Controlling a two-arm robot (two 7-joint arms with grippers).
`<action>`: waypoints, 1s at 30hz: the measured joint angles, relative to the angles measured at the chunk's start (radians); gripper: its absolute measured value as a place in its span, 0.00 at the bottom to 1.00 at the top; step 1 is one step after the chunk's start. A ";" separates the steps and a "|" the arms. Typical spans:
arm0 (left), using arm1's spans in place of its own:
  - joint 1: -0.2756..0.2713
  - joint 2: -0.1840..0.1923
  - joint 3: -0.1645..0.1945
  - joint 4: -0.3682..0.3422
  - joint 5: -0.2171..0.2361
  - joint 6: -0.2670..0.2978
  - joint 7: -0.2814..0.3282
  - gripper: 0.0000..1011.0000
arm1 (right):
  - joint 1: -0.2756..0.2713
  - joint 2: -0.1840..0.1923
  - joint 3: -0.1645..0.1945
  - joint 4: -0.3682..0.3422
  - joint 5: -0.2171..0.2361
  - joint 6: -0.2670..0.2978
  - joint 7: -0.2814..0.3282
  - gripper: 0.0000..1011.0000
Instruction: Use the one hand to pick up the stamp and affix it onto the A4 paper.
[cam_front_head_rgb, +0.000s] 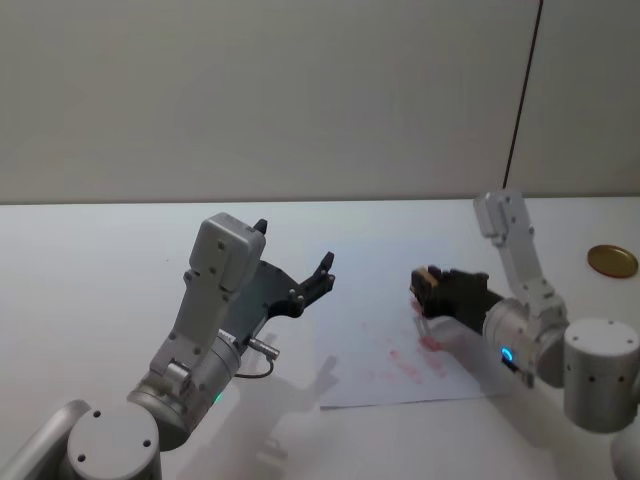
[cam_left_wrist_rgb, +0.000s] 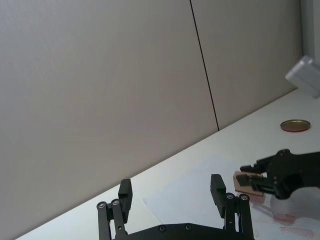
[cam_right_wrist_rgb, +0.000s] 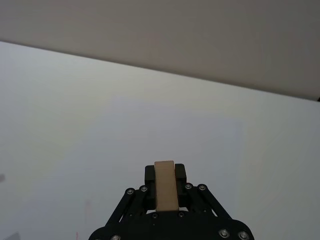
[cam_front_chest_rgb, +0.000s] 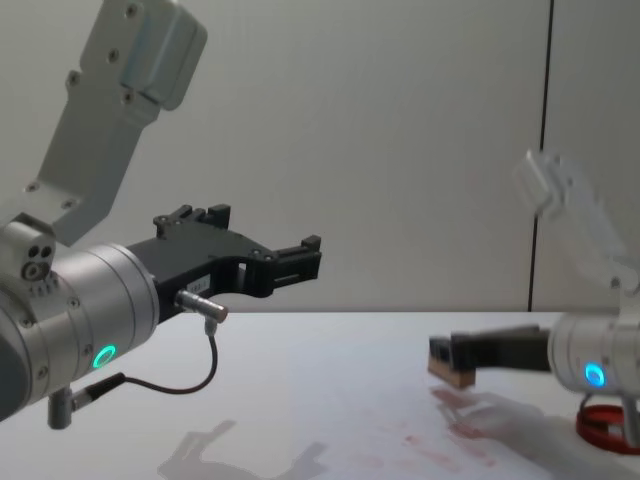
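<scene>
Closest to me, my left end effector (cam_front_head_rgb: 295, 250) hangs above the counter (cam_front_head_rgb: 100, 260) just off the left edge of the A4 paper (cam_front_head_rgb: 385, 320). Its jaws are spread wide with nothing between them, and the left wrist view shows its two black fingers (cam_left_wrist_rgb: 125, 194) well apart. A teal light ring (cam_front_chest_rgb: 103, 355) glows on that silver wrist, and a black cable (cam_front_chest_rgb: 190, 385) loops under it from a silver plug. A small pale label (cam_front_chest_rgb: 200, 284) sits on the black body, too small for me to read.

My right end effector (cam_front_head_rgb: 427, 287) reaches in over the right half of the A4 paper, with a blue light (cam_front_chest_rgb: 594, 375) on its wrist. It is clamped narrow on the stamp (cam_front_head_rgb: 423, 278), the tan wooden block pinched between both fingers, as the right wrist view shows from above (cam_right_wrist_rgb: 165, 187). From the chest view the stamp (cam_front_chest_rgb: 450, 372) has its darker face turned down. It sits just above the sheet, with its shadow on the paper below it.

On the near right part of the A4 paper, faint red stamp smudges (cam_front_head_rgb: 410, 365) are scattered below and toward me from the stamp. Low under the right wrist, just right of the paper, I see a flat red round piece (cam_front_chest_rgb: 603, 425), partly hidden, and I cannot tell what it is.

Farther off, well to the right of the A4 paper, a gold-coloured disc (cam_front_head_rgb: 611, 261) lies flat on the counter. Beyond the paper's far edge stands a plain grey wall (cam_front_head_rgb: 250, 90) with one dark vertical seam (cam_front_head_rgb: 525, 90).
</scene>
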 joint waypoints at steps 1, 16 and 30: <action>0.000 0.000 0.000 0.000 0.000 0.000 0.000 0.98 | 0.000 0.001 0.001 -0.010 0.001 -0.001 0.000 0.21; 0.000 0.000 0.000 0.000 0.000 0.000 0.000 0.98 | -0.013 0.017 0.018 -0.221 0.018 0.007 -0.020 0.21; 0.000 0.000 0.000 0.000 0.000 0.000 0.000 0.98 | -0.092 0.074 0.054 -0.355 0.051 0.064 -0.081 0.21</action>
